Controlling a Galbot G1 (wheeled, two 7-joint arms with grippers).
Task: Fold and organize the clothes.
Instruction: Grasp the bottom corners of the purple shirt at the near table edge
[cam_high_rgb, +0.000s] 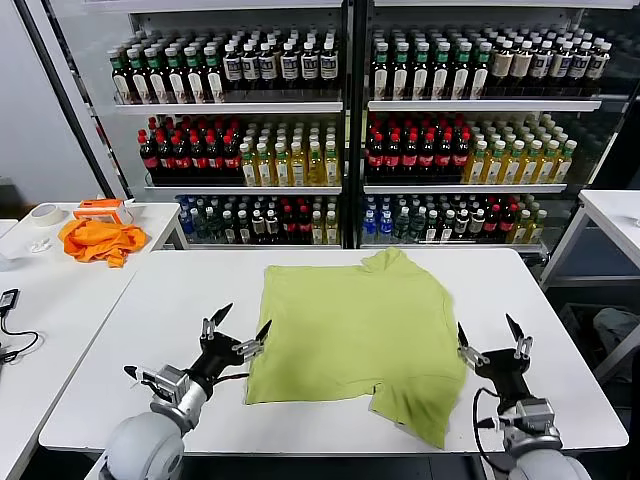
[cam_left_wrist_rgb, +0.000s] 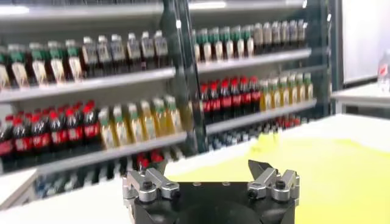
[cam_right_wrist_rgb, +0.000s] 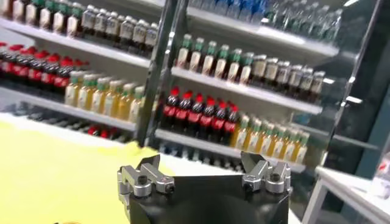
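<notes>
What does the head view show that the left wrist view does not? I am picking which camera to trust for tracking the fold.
Only the head view shows the whole lime-green cotton T-shirt spread on the white table, the open right gripper beside its right edge, and the bright orange garment on the side table.

Only the left wrist view shows the open left gripper close up, from behind, with nothing between its fingers.

Both show the T-shirt's green cloth, the left gripper and the shelves of bottled drinks.
</notes>
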